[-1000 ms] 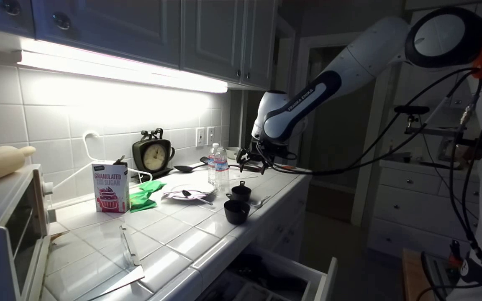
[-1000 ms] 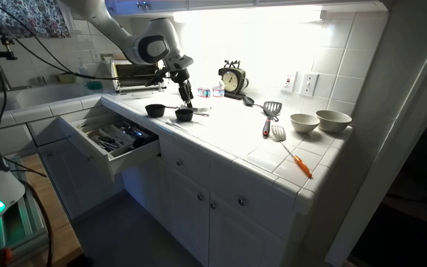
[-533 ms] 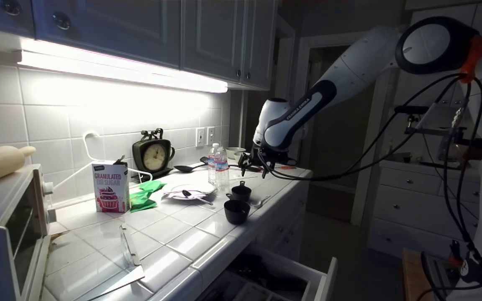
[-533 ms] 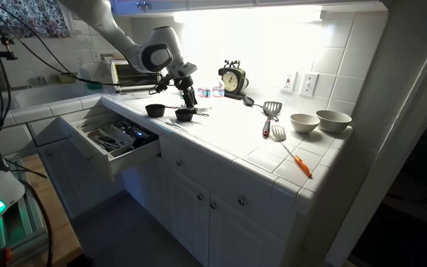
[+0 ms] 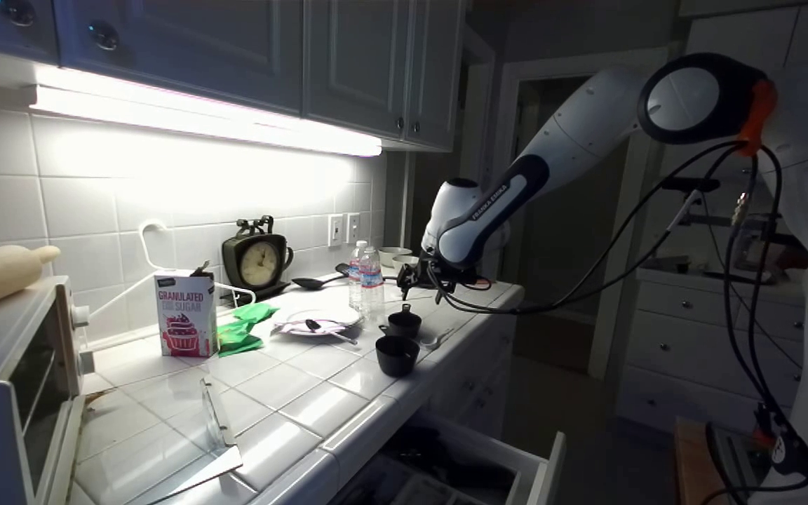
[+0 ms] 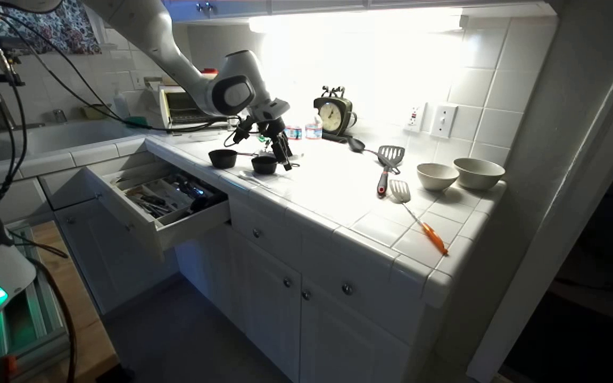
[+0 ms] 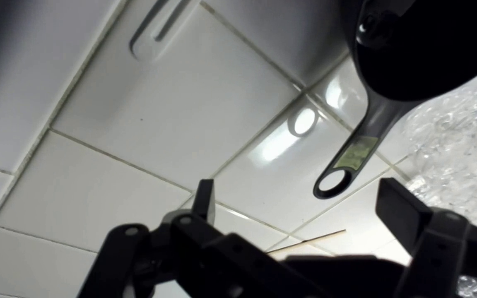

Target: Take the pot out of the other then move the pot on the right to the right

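Glossy tiled counter (image 5: pixel 267 382) bears two round black pots (image 5: pixel 397 358) (image 5: pixel 405 323), apparently smooth-sided.

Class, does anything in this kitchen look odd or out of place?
Yes: a clothes hanger sits behind the sugar box, odd in a kitchen. The utensil drawer stands open, jutting out below the counter.

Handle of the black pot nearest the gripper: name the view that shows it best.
The wrist view: there the handle is large and uncovered by the gripper, its end hole plain. In an exterior view the handle is a tiny stub beyond the black pot; in an exterior view the gripper partly covers the handle.
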